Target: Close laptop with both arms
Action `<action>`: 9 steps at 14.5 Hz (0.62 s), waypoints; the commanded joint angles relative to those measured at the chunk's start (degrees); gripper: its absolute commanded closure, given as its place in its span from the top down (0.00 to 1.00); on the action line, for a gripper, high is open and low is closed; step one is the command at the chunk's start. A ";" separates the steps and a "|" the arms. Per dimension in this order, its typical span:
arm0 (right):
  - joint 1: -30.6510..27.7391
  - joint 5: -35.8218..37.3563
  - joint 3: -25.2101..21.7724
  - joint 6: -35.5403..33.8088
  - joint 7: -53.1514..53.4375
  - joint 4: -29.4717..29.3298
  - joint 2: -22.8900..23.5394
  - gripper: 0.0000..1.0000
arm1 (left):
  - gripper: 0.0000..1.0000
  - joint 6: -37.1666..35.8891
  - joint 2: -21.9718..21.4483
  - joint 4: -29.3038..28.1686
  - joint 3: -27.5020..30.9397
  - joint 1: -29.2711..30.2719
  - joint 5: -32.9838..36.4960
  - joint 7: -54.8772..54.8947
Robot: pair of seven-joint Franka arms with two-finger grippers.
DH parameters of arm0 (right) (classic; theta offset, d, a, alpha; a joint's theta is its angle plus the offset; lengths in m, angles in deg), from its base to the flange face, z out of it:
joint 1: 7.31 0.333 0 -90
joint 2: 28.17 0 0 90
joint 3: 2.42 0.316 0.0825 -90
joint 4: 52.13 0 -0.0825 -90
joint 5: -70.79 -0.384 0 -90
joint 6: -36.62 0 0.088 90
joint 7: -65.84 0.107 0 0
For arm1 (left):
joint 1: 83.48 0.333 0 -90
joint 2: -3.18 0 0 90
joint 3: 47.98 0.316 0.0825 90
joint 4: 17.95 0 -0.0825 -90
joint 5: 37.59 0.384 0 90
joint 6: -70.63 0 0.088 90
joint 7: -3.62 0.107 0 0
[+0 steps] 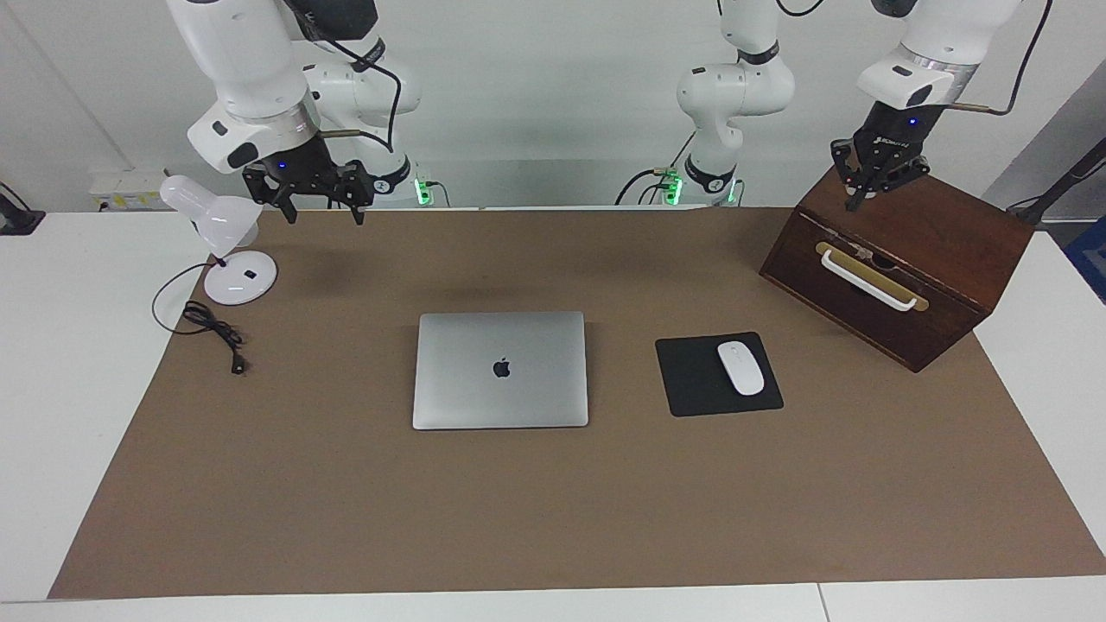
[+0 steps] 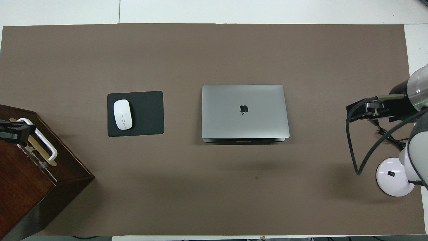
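Observation:
The silver-grey laptop point(image 1: 500, 370) lies flat in the middle of the brown mat with its lid down and the dark apple logo facing up; it also shows in the overhead view point(image 2: 245, 111). My right gripper point(image 1: 324, 212) hangs open and empty in the air over the mat's edge at the robots' side, beside the white lamp, well away from the laptop; it shows in the overhead view too point(image 2: 362, 110). My left gripper point(image 1: 874, 183) hovers just over the top of the wooden box, also seen in the overhead view point(image 2: 11, 131). Neither gripper touches the laptop.
A black mouse pad point(image 1: 691, 380) with a white mouse point(image 1: 740, 368) lies beside the laptop toward the left arm's end. A dark wooden box point(image 1: 916, 276) with a white handle stands there too. A white desk lamp point(image 1: 218, 223) and its cable point(image 1: 212, 328) stand at the right arm's end.

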 commanded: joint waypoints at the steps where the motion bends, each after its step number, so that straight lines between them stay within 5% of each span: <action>1: 1.67 0.15 -1.97 1.96 -1.13 1.30 -1.15 1.00 | 1.00 -0.84 -0.20 0.91 -0.69 0.76 0.96 -2.28; 9: 2.12 -0.29 -9.97 3.02 -6.93 1.21 -0.88 1.00 | 1.00 -2.60 5.50 8.81 -0.42 3.40 0.35 -3.42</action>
